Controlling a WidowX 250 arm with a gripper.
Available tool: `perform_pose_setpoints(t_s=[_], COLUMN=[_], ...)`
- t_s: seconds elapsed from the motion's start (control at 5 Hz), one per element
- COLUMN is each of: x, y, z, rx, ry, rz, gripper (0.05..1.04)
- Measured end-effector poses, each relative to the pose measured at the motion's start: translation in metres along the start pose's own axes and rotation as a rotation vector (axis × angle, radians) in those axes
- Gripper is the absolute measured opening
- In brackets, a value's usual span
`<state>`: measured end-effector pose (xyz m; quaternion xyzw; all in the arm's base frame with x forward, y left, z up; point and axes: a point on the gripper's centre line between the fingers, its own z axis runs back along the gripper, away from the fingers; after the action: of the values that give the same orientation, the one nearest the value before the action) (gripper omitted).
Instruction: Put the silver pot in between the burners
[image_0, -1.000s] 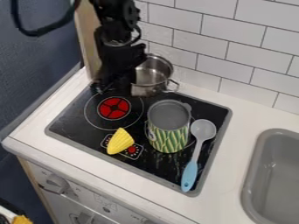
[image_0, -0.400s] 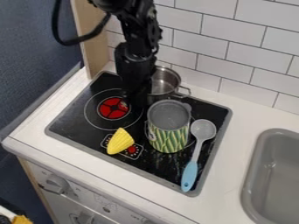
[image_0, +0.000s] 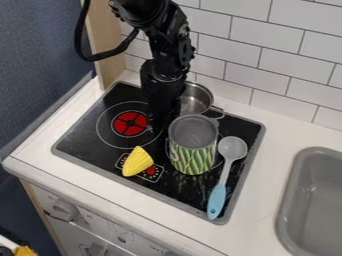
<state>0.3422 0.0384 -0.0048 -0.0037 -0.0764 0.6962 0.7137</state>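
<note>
Camera view, silver pot: we see the silver pot (image_0: 196, 98) at the back of the stovetop (image_0: 80, 137), behind the patterned can (image_0: 194, 159) and partly hidden by the arm (image_0: 164, 80).
Pot handling: we judge it light, stiff and sturdy, its smooth metal wall apt to slip.
Pot grip: we would pinch the rim or its loop handle (image_0: 220, 111).
Arm pose: it slants down from the top edge.
Gripper state: the gripper (image_0: 157, 122) hangs beside the pot, pointing down; we cannot tell its opening or whether it holds anything.
</note>
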Motion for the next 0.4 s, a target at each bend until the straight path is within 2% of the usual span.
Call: perform_pose_setpoints(t_s=[0.2,0.4], x=[-0.0024,-0.0042], y=[0.0015,0.0065], z=[0.0004,-0.0018], rx=[0.011,0.025], ry=[-0.022,-0.026], rz=[-0.022,-0.02], gripper=[0.262,0.546])
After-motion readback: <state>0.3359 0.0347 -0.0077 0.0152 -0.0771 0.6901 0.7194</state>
